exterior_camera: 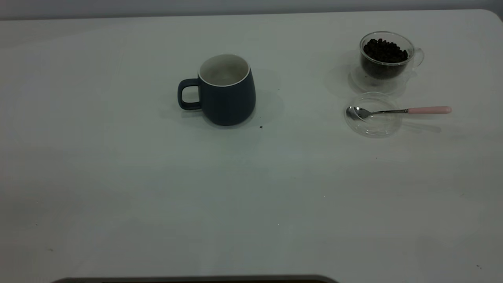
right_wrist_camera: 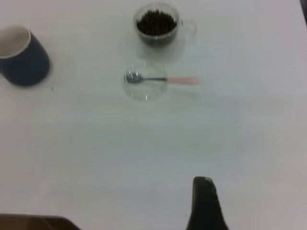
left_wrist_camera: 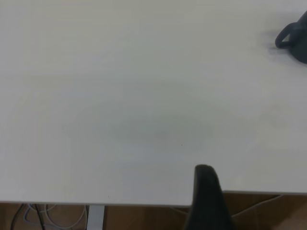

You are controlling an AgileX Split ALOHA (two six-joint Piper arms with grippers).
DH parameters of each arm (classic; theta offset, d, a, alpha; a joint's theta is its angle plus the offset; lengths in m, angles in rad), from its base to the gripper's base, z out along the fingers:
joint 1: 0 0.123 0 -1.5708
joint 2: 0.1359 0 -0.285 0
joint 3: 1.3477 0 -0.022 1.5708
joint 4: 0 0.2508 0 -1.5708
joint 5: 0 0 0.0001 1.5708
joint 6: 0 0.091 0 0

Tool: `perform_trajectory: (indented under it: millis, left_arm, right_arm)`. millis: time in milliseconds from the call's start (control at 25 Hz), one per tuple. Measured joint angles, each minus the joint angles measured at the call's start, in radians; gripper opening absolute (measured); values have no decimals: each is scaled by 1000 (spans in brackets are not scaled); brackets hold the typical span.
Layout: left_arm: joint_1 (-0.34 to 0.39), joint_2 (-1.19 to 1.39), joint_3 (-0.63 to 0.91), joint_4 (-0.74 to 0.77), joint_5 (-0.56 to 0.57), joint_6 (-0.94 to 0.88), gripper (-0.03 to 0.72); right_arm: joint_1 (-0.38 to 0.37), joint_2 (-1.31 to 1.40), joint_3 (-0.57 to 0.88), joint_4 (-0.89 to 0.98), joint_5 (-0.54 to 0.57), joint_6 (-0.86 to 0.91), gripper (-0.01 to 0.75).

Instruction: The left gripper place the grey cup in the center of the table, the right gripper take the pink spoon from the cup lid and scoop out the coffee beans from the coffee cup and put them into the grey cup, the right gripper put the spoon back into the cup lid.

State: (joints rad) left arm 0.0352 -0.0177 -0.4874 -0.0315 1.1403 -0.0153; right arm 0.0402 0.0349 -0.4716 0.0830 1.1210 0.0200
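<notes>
On the wide plain white tabletop (exterior_camera: 118,196), exterior view, we list: one large dark blue-grey rounded mug (exterior_camera: 227,94) with white inside, upright near the middle, loop handle toward the left-arm side; no pincer shows in this view, so no item can be placed against one. One small clear double-walled glass cup (exterior_camera: 387,59), upright at the far right-arm side, filled with small dark brown coffee beans (exterior_camera: 384,50). One flat round clear plastic lid (exterior_camera: 373,118) just in front of the glass cup, apart from it. One small metal teaspoon with a pale pink handle end (exterior_camera: 397,111), bowl resting in the lid, handle reaching out past the rim toward the right-arm side.

Left wrist view: we record one dark finger (left_wrist_camera: 207,196) of the left gripper over the table's near edge. We see only this one finger, so we cannot tell whether the pincer is open or closed. The mug (left_wrist_camera: 293,40) lies well ahead of it and off to one side, at the picture's border.

Right wrist view: one dark finger (right_wrist_camera: 206,203) of the right gripper above bare table; again we cannot tell its state. Well ahead of it lie the lid (right_wrist_camera: 144,88) with the spoon (right_wrist_camera: 163,79), beyond them the glass cup (right_wrist_camera: 157,28) with beans (right_wrist_camera: 156,23); the mug (right_wrist_camera: 21,57) stands far off to the side.
</notes>
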Motion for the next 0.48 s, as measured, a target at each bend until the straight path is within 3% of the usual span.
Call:
perform_trajectory:
  millis: [480]
  left_arm:
    - [0, 0, 0, 0, 0, 2, 567]
  right_arm:
    - [0, -1, 0, -47, 1, -66, 564]
